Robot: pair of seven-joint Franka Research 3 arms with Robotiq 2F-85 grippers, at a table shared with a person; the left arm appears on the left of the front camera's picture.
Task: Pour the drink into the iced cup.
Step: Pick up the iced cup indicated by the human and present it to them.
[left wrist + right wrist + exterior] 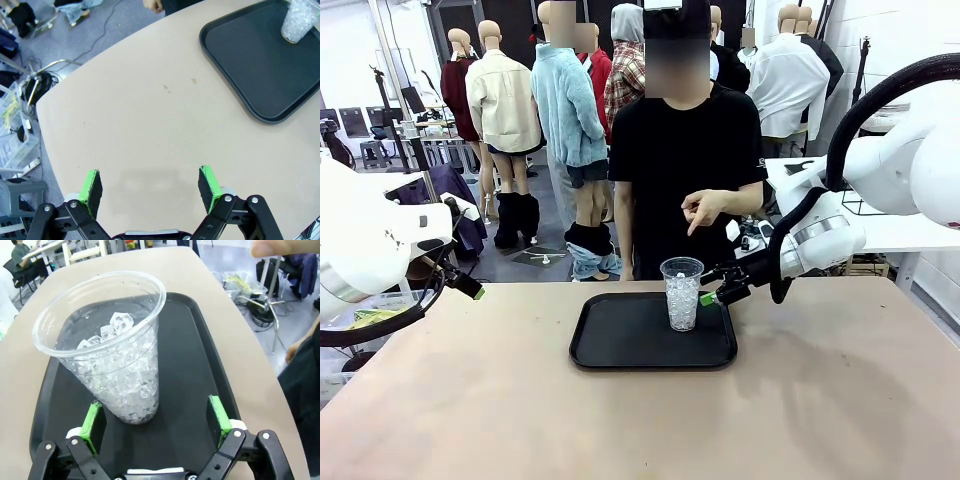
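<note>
Just beyond right end effector (154, 405): cup (112, 350)

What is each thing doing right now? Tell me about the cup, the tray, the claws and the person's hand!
cup: upright on the tray, packed with ice, no dark drink in it
tray: flat on the table, carrying the cup
right claw: open, empty, its pads just short of the cup
left claw: open, empty, above bare table
person's hand: finger pointing down toward the cup
</note>
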